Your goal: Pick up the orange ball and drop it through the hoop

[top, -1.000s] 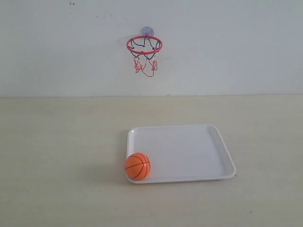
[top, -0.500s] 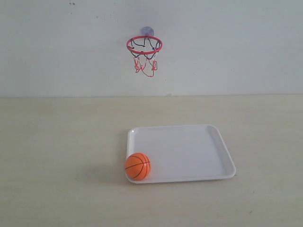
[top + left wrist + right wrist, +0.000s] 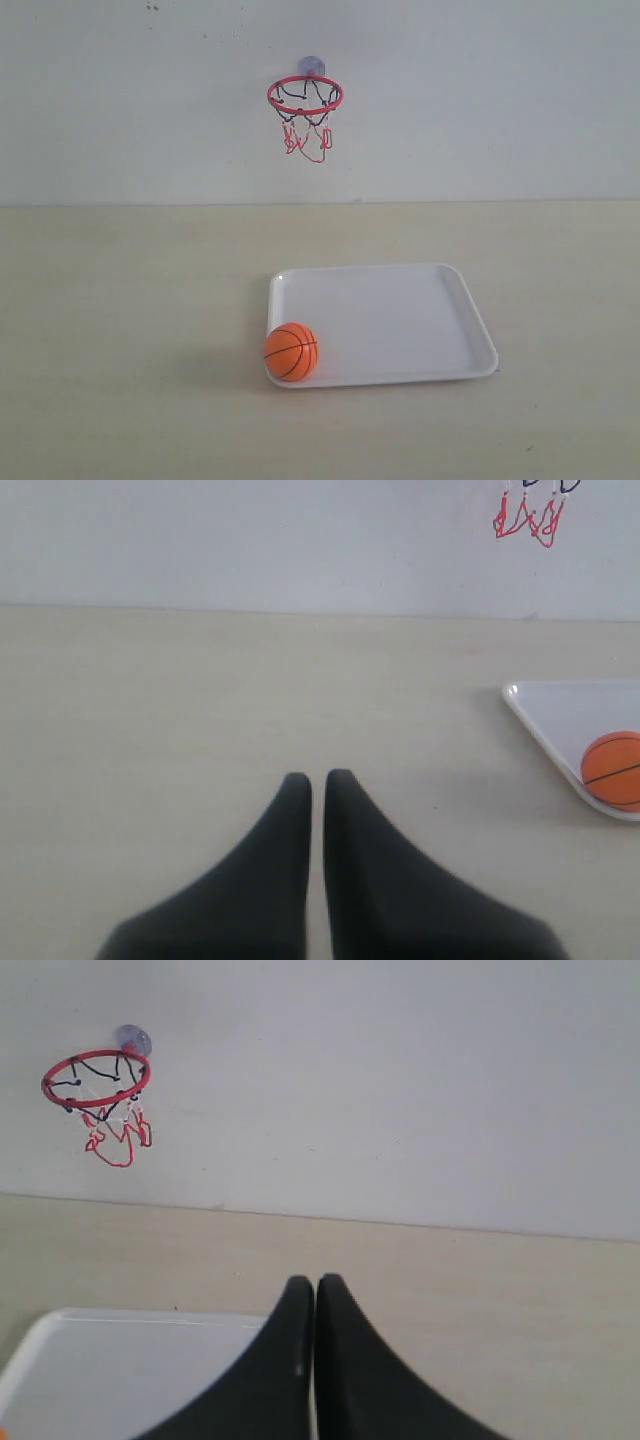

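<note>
The orange ball (image 3: 291,352) is what we must take, and we begin from our left pincer (image 3: 318,778). Its two black fingers stand almost together, with only a thin slit between them, and they hold nothing. The right pincer (image 3: 315,1282) is closed in the same way and is also empty. From the left pincer the ball lies ahead and toward the right arm's side, well apart, in the corner of the white tray (image 3: 400,320) nearest this pincer, against the rim. Farther out and higher, on the wall, hangs the hoop (image 3: 305,95). We judge that the step in hand is the reach. To do it well, we should first open the fingers wide, come down from above, and close on the ball's middle, because a round ball may roll away if it is pushed.
</note>
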Controlling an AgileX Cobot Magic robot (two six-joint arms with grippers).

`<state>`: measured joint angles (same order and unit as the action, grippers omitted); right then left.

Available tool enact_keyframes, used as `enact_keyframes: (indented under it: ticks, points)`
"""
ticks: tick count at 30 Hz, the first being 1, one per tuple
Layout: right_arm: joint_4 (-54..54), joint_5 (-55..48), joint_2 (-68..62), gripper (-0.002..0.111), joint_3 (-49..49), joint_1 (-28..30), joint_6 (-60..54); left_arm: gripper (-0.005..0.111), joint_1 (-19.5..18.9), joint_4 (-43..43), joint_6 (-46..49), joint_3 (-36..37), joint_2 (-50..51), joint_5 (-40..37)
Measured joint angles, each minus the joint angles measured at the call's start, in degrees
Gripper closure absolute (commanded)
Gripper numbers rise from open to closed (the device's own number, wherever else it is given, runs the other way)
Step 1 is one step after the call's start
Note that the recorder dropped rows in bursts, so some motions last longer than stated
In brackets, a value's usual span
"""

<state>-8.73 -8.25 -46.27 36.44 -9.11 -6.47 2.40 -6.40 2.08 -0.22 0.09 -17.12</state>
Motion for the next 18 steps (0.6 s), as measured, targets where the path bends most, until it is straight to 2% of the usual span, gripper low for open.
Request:
enact_keyframes:
  ticks: [9, 14, 18]
  points:
    - [-1.07, 2.47, -3.11, 0.109, 0.00, 0.00, 5.13, 0.103, 0.00, 0.00, 0.00, 0.00, 0.00, 0.00]
    - [-1.57, -1.93, -6.95, 0.109, 0.00, 0.00, 5.67, 0.103, 0.00, 0.00, 0.00, 0.00, 0.00, 0.00]
    - [-6.23, -4.35, -12.80, 0.109, 0.00, 0.00, 5.77, 0.103, 0.00, 0.00, 0.00, 0.00, 0.00, 0.00]
